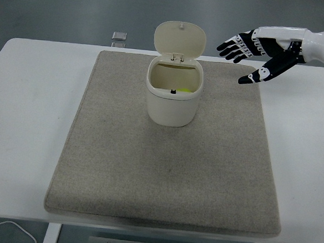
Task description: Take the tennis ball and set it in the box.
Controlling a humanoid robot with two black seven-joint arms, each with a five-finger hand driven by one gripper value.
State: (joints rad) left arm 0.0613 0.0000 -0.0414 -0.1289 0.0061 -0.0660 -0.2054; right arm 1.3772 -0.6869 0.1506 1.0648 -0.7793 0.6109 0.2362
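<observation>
The tennis ball point(186, 91) lies inside the cream box point(172, 100), only a sliver of yellow-green showing above the rim, apparently near its far right side. The box stands on a grey mat point(168, 155) toward the far edge of the white worktop point(29, 118), lid tipped up. The right hand point(256, 50) hovers near the far right corner, fingers point(234, 46) spread, holding nothing.

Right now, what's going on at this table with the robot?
The tennis ball already sits inside the cream box, whose lid stands open, on a beige mat. The right robot hand is empty, fingers spread, in the air up and to the right of the box, apart from it. No left arm is visible.
</observation>
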